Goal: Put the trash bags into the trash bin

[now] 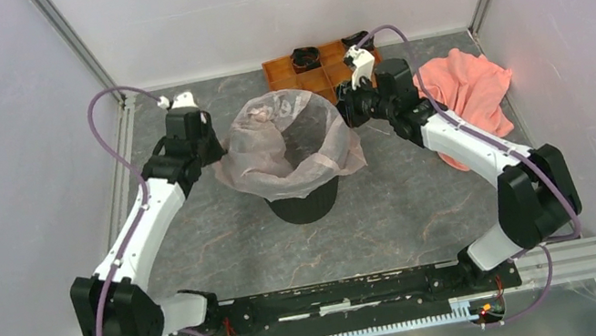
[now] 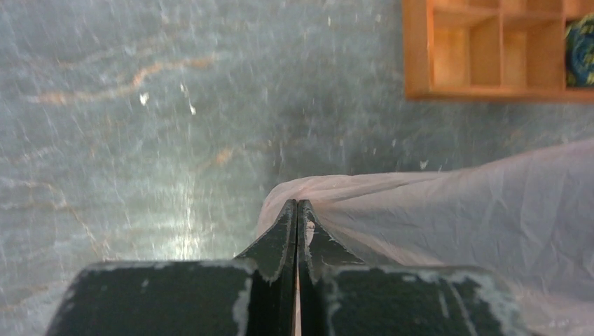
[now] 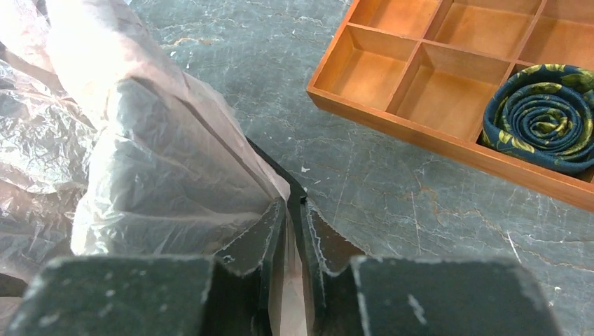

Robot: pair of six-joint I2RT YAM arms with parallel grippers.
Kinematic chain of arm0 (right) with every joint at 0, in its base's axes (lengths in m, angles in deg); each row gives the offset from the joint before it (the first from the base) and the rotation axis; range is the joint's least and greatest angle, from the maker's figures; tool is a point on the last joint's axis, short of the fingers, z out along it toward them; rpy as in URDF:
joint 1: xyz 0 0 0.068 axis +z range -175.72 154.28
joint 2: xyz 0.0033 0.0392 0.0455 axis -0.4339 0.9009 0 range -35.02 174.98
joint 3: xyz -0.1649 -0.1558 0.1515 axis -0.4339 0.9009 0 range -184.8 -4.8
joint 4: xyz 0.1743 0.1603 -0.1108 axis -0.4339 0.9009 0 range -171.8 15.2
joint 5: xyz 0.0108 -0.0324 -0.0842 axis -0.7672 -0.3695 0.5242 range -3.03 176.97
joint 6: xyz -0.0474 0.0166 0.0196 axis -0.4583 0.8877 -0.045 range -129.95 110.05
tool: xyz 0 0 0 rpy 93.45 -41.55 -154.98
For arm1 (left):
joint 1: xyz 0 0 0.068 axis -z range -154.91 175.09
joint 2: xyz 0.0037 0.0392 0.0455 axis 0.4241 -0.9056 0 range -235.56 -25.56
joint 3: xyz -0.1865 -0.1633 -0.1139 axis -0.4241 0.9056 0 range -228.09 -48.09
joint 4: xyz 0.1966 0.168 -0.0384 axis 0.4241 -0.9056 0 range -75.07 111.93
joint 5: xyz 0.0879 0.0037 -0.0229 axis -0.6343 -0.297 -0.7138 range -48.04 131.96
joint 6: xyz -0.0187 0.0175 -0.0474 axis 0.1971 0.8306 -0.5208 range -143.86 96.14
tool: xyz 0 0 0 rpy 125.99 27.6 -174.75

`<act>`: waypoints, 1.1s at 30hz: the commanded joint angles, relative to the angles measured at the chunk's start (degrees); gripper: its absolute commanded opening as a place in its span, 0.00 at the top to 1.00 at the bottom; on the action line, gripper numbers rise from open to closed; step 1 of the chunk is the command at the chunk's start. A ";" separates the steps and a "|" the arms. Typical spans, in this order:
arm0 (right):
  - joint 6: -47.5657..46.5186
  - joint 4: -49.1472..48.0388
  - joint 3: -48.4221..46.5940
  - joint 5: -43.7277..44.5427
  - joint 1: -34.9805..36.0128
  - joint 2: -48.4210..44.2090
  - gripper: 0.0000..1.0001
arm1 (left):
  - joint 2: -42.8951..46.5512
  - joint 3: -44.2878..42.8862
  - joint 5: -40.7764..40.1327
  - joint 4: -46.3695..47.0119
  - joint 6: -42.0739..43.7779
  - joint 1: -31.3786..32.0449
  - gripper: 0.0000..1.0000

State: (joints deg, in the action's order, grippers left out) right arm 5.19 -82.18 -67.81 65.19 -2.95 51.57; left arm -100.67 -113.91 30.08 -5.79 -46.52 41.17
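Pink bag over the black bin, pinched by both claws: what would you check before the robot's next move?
1. Left claw shut on the trash bag edge: ok.
2. Right claw shut on the opposite edge: ok.
3. Bag mouth open above the trash bin: ok.
4. Bin upright: ok.
5. Bag bottom reaching down inside the bin: cannot tell.
6. Salmon cloth lying apart from the bag: ok.

Crinkly pink trash bag [image 1: 284,138] stretches open between left gripper [image 2: 295,224] and right gripper [image 3: 294,218], draped over the upright black trash bin [image 1: 305,204].
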 commanded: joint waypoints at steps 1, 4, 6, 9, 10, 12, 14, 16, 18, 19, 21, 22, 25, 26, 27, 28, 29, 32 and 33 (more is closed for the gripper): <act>-1.24 2.76 -4.57 1.06 -0.13 -2.49 0.78 | 7.40 6.69 4.17 2.10 -3.08 -0.34 0.98; -4.54 10.18 -8.62 5.73 -0.17 -4.13 0.68 | 10.10 8.19 2.60 -0.01 -2.57 -0.34 0.98; -7.19 15.72 -11.10 10.79 -0.17 -6.04 0.60 | 10.57 7.02 -0.79 -3.75 -0.96 -0.39 0.92; -10.50 21.49 -12.69 18.94 -0.18 -10.56 0.40 | 11.77 4.12 -7.22 -8.81 0.71 -0.37 0.64; -10.95 22.45 -12.28 21.02 -0.18 -12.02 0.35 | 12.68 3.45 -8.88 -9.89 0.95 -0.41 0.58; -11.26 23.23 -9.95 24.61 -0.16 -15.56 0.24 | 14.97 2.77 -10.49 -11.25 0.95 -0.36 0.43; -10.93 23.01 -6.07 25.71 -0.23 -18.80 0.15 | 17.29 2.78 -10.88 -12.12 0.50 -0.34 0.33; -9.59 21.93 -1.70 25.21 -0.18 -21.50 0.09 | 19.25 3.29 -10.98 -12.90 -0.65 -0.35 0.28; -7.28 19.84 2.67 22.21 -0.22 -23.11 0.06 | 20.82 4.66 -10.53 -12.92 -2.40 -0.39 0.27; -5.71 18.00 4.90 18.90 -0.20 -23.53 0.06 | 21.43 5.83 -9.80 -12.45 -3.69 -0.37 0.26; -2.13 14.08 8.67 13.78 -0.18 -23.83 0.05 | 22.64 9.09 -6.60 -10.67 -6.89 -0.34 0.26; 0.06 11.81 10.66 11.34 -0.19 -23.71 0.06 | 23.11 10.64 -3.54 -9.71 -8.63 -0.35 0.26; 5.57 4.17 16.18 5.25 -0.18 -23.55 0.06 | 24.61 16.14 2.24 -5.57 -13.14 -0.35 0.27; 6.76 0.09 18.80 3.35 -0.18 -23.31 0.05 | 25.15 18.27 4.72 -3.55 -14.22 -0.34 0.27; 8.06 -5.34 21.79 1.89 -0.18 -22.95 0.06 | 25.82 20.65 6.79 -1.02 -15.13 -0.39 0.26; 9.00 -8.57 23.72 1.30 -0.20 -22.21 0.06 | 25.98 23.21 8.91 1.97 -15.93 -0.38 0.24; 9.48 -11.05 24.89 0.21 -0.19 -20.88 0.08 | 25.75 25.08 10.40 4.40 -16.70 -0.35 0.24; 10.54 -14.75 26.29 -1.94 -0.16 -17.06 0.14 | 23.53 28.59 14.51 10.00 -18.73 -0.34 0.25; 10.83 -15.47 26.50 -2.55 -0.02 -16.16 0.16 | 22.46 29.19 15.61 11.33 -19.19 -0.41 0.26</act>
State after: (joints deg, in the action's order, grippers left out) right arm 12.12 -84.76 -41.90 68.16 -2.95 32.64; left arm -76.28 -86.76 37.49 -6.10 -59.78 40.97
